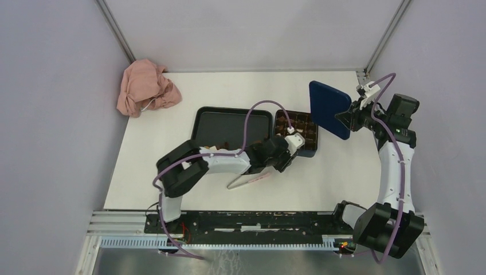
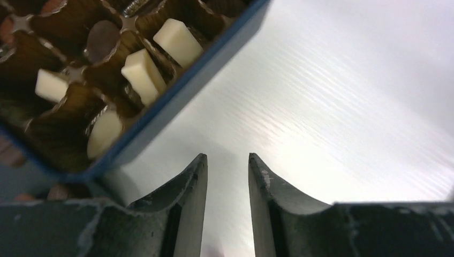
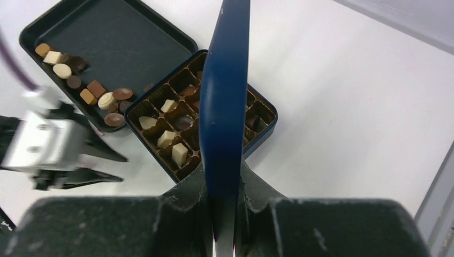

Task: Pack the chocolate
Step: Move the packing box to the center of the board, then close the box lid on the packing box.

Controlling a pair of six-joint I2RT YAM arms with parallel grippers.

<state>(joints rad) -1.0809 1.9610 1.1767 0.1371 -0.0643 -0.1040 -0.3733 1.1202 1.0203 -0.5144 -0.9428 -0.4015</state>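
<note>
Your right gripper (image 3: 225,176) sits closest to its lens. Its dark fingers are pinched tight on the edge of a dark blue square lid (image 3: 225,80), which you hold up on edge above the white table (image 3: 348,107), just to the right of the box in the overhead view.

Your left gripper (image 2: 227,160) hangs low just beside the near wall of the dark blue square box with a brown grid insert (image 2: 184,79). Its fingers stand partly open, with only bare table between them.

You can see the small bite-sized chocolate pieces (image 3: 88,88) in two places.
- **In the box:** several sit in the grid cells along the side nearest your left gripper. These are cream-white rectangular blocks, a cream oval and a dark brown round one, each in its own cell.
- **In the tray:** the others lie loose in the black rectangular tray (image 3: 123,43), just beside the box on its left. They are strung along the tray's near edge, a mix of dark brown rounds, tan squares and cream-white ovals and blocks, some touching.
</note>
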